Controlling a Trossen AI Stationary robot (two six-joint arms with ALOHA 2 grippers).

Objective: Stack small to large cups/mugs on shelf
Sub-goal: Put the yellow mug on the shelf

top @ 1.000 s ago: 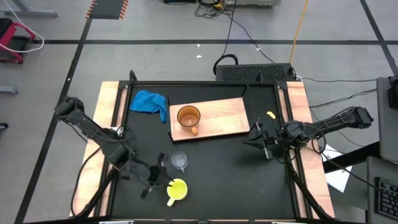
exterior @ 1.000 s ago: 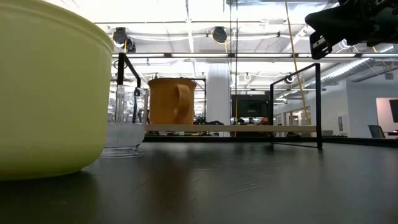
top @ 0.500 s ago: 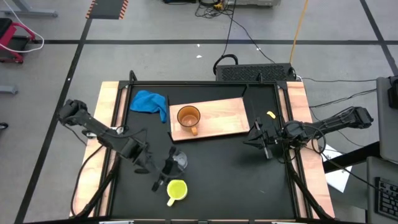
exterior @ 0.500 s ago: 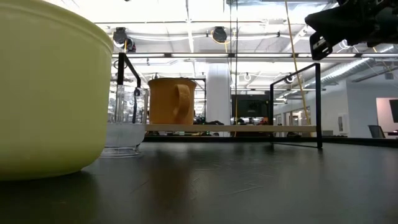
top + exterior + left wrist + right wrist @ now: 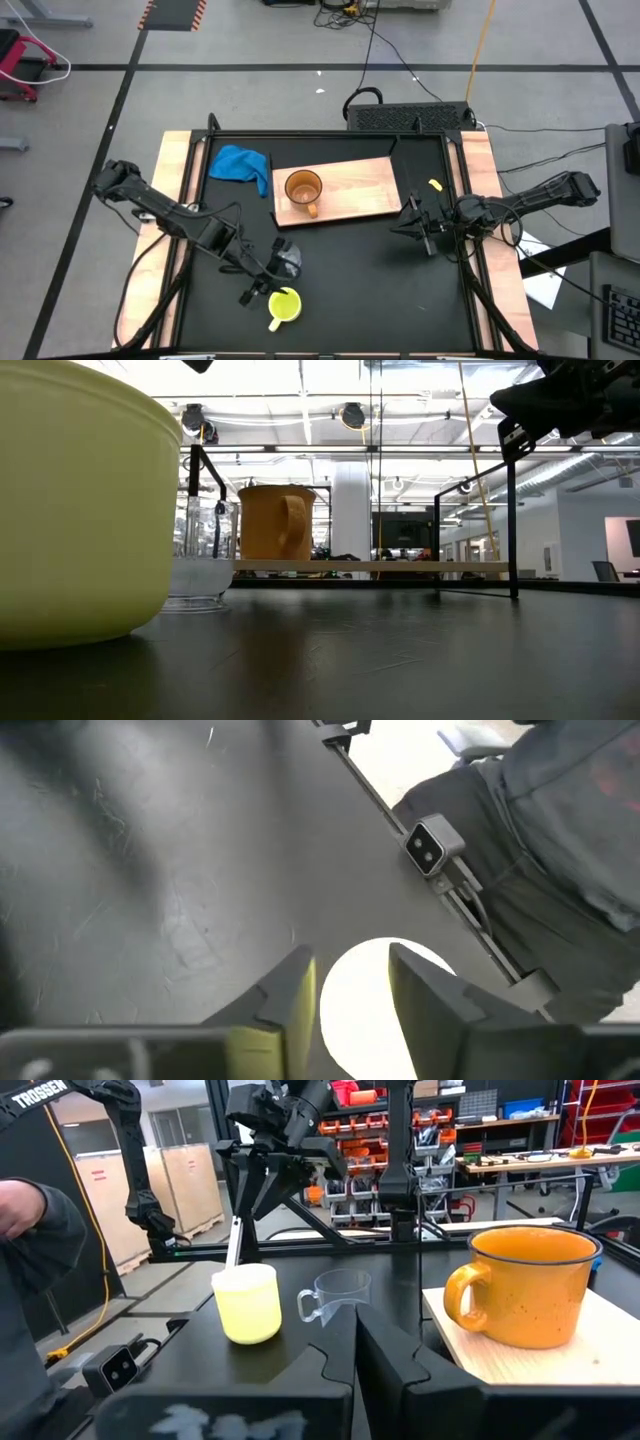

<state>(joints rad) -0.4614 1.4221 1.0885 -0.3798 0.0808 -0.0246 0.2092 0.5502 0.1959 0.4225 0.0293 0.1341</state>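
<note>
Orange-brown mug (image 5: 303,188) upright on the light-wood shelf (image 5: 360,190), near its left end, handle toward the desk's front edge, opening up. Shelf lies flat, slightly skewed, at the desk's rear centre. Clear glass cup (image 5: 290,260) upright on the black desk in front of the shelf, apart from it, small handle visible in the right wrist view. Yellow mug (image 5: 284,306) upright just in front of the glass, near the front edge, handle pointing left-front
</note>
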